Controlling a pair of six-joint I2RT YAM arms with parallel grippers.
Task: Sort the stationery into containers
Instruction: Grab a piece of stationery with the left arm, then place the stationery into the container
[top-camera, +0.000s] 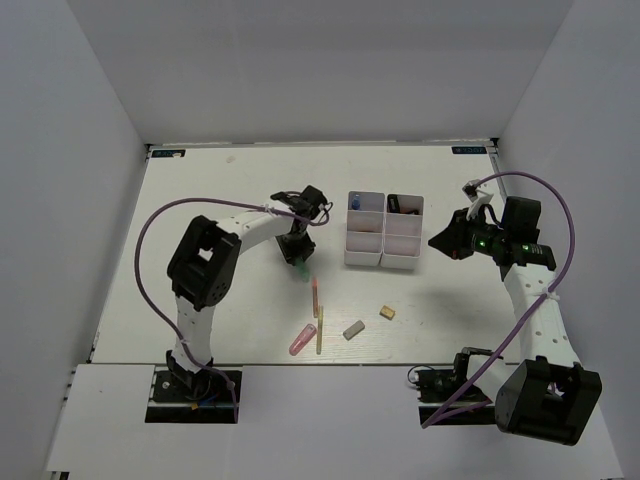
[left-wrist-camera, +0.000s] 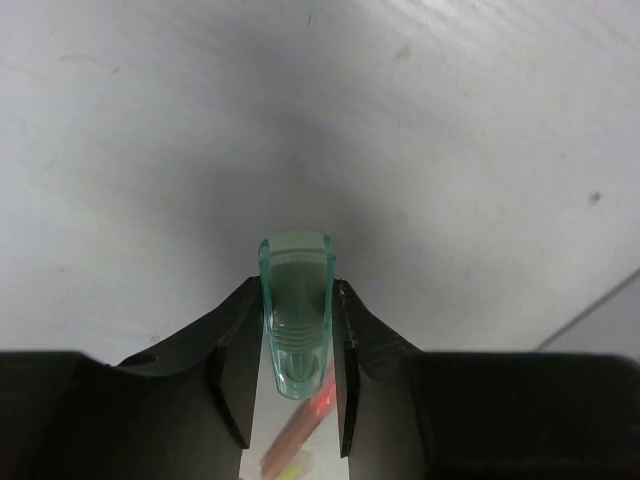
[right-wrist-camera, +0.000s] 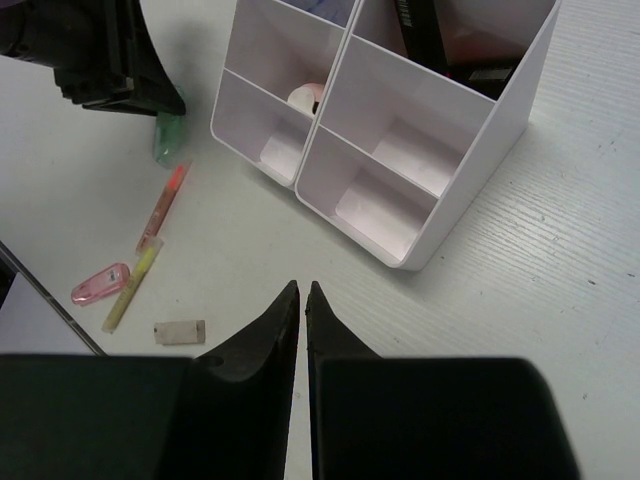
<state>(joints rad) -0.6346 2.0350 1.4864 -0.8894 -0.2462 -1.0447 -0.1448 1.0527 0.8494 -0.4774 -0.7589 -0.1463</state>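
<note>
Surroundings: white table (top-camera: 220, 190) inside a plain walled box.
Tabletop shows faint grain and a few dark specks. Pale grey walls (top-camera: 320, 70) stand at top, left and right of frame. Blue label (top-camera: 166, 153) at table's upper left corner, second label (top-camera: 472, 150) upper right.

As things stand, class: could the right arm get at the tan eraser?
Probably yes. The tan eraser lies alone on the table, nothing between it and the right pincer, which is empty but shut and must open first.

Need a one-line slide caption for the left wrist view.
Left gripper shut on the green marker, the white table beyond.
</note>
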